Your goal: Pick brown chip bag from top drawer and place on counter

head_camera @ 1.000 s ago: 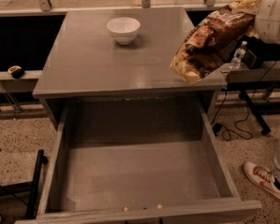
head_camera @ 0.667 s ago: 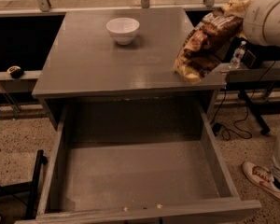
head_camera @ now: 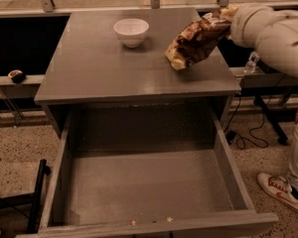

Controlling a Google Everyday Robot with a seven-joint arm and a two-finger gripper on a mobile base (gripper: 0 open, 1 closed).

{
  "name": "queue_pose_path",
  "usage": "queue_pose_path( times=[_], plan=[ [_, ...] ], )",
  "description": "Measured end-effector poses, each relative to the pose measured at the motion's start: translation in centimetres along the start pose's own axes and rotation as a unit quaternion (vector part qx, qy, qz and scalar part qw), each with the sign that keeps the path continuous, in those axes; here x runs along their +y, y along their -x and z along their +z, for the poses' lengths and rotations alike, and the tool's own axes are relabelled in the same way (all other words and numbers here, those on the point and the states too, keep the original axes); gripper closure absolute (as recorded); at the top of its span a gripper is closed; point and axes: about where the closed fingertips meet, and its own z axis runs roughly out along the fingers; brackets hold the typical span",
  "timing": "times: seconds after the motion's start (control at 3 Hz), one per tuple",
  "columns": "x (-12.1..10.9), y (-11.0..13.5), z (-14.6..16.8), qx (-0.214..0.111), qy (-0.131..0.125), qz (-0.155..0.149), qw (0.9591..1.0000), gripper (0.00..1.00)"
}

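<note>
The brown chip bag (head_camera: 196,39) hangs tilted over the right rear part of the grey counter (head_camera: 104,68), with its cream lower end low over or touching the top. My gripper (head_camera: 224,18) is at the bag's upper end, at the tip of the white arm reaching in from the right, and is shut on the bag. The top drawer (head_camera: 149,182) stands pulled wide open below the counter's front edge, and its grey floor is bare apart from a few crumbs near the front panel.
A white bowl (head_camera: 131,31) stands on the counter at the back, left of the bag. A person's leg and sneaker (head_camera: 283,190) are on the speckled floor at the right, with cables (head_camera: 248,138) nearby. A plastic bottle (head_camera: 251,62) stands behind the arm.
The arm has carried the bag leftwards and inwards from the counter's right edge to over its right rear part, and lower towards the top.
</note>
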Motion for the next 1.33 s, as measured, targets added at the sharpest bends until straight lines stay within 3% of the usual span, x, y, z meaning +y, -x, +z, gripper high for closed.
queue_pose_path(
  times=[0.33,1.33],
  plan=[
    [3.33,2.03,3.86,-0.01,0.029,0.024,0.9992,0.82],
    [3.15,2.94,3.88,-0.017,0.029,0.015,0.9993,0.12]
  ],
)
